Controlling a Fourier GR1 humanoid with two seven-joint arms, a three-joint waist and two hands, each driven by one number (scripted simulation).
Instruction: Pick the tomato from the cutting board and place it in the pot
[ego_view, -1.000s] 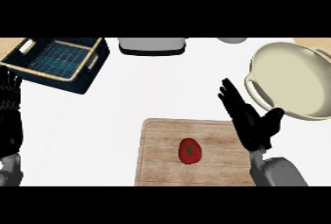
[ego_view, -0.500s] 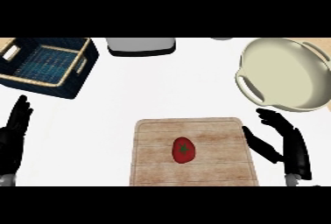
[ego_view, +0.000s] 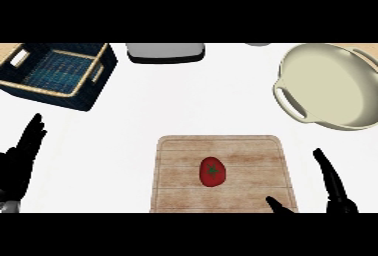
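At the far left edge, the left hand (ego_view: 22, 157) is held over the counter (ego_view: 184, 100), fingers straight and pointing up, holding nothing; above it, in the upper left corner, a dark blue woven basket (ego_view: 92, 82) with a pale rim sits at an angle, handle slots in its walls; to its right, along the top edge, a grey block with a black base (ego_view: 165, 52) lies partly cut off by the view.

In the lower middle, a pale wooden cutting board (ego_view: 251, 150) lies flat on the white counter, its near edge running out of view; the tomato (ego_view: 212, 171) lies on the board a little left of its centre, red with a green stem scar facing up, touching neither hand.

At the upper right, a cream pot (ego_view: 306, 107) with loop handles stands well apart from the board, its inside bare; a small grey object (ego_view: 257, 44) shows just at the top edge to its left.

At the lower right, the right hand (ego_view: 331, 182) comes up beside the board's right edge; fingers straight and spread, thumb tip over the board's near right corner, gripping nothing; near the tomato but clear of it.
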